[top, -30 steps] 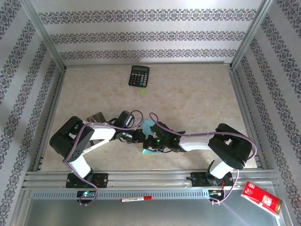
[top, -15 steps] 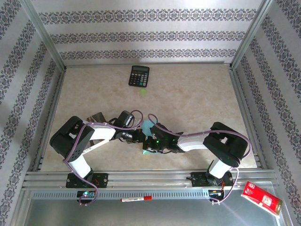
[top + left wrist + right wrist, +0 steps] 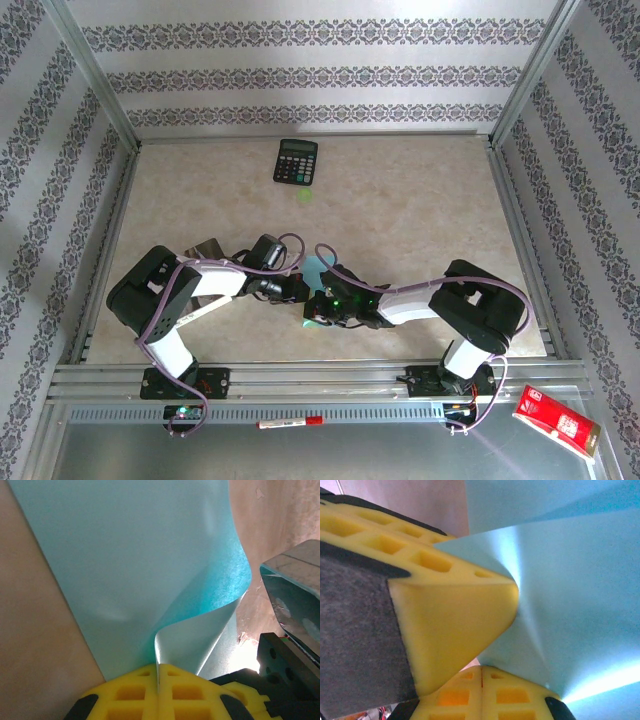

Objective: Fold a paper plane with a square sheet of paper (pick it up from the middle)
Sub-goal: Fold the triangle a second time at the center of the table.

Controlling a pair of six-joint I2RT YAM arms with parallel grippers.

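The square sheet of paper [image 3: 316, 268] is light cyan and lies near the table's front middle, partly under both wrists. My left gripper [image 3: 300, 290] is shut on it. In the left wrist view a curled flap of the sheet [image 3: 200, 630] rises from the flat part and runs into the seam of the left gripper [image 3: 158, 674]. My right gripper [image 3: 318, 306] faces it from the right. In the right wrist view the right gripper [image 3: 481, 676] is shut with its tips at the sheet [image 3: 570, 595], no paper visible in the seam. One of the left gripper's yellow fingers [image 3: 450, 615] sits just above. The paper plane is out of view.
A black calculator [image 3: 296, 161] lies at the back of the table, with a small green spot [image 3: 304, 194] in front of it. A grey-white booklet [image 3: 207, 247] lies under the left arm. A red packet [image 3: 556, 422] and a red-white pen [image 3: 290, 423] lie on the front rail.
The right arm's elbow has drawn slightly left and inward. Both grippers stay shut, close together at the paper.
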